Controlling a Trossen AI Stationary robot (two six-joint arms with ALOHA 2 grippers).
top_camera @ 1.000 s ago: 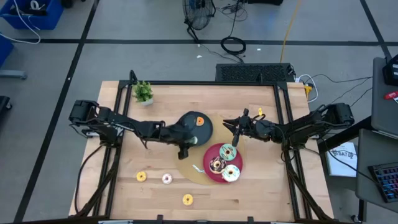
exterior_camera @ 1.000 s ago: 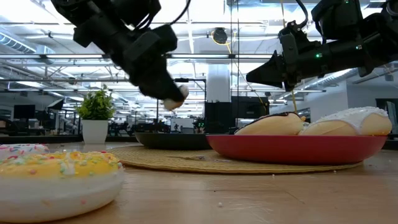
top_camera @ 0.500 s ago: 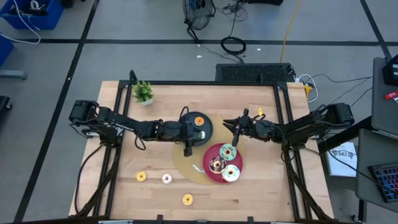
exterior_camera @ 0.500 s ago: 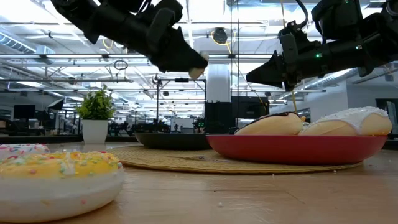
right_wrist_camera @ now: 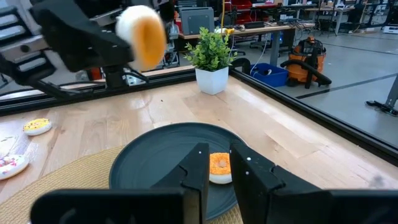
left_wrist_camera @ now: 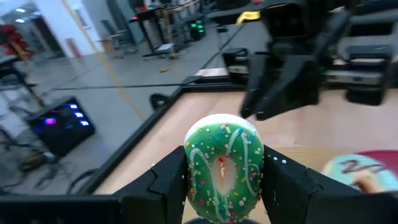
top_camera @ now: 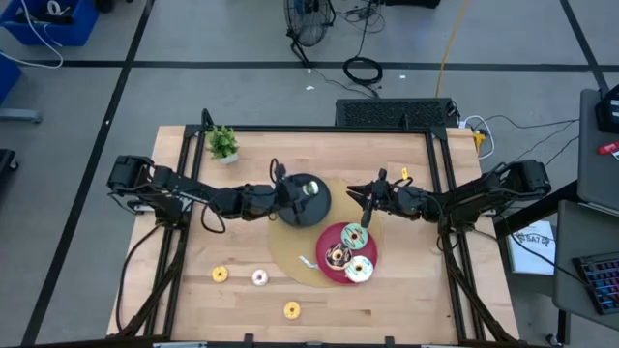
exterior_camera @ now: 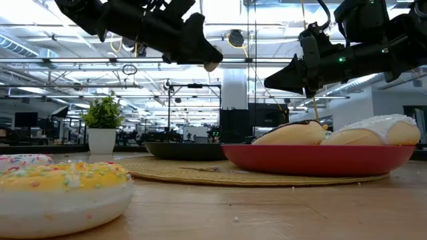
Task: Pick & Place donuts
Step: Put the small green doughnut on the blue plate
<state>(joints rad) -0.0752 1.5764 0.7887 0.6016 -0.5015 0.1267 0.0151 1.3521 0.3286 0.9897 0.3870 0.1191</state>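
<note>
One green donut (left_wrist_camera: pixel 224 167) clamped in left gripper (left_wrist_camera: pixel 225 180) | above black plate (top_camera: pixel 293 212) | right gripper (top_camera: pixel 368 200): fingers nearly closed, empty

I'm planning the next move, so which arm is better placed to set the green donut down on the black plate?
Left. The left gripper holds the green donut between its fingers, above the black plate. The right gripper waits empty beside the plate.
</note>
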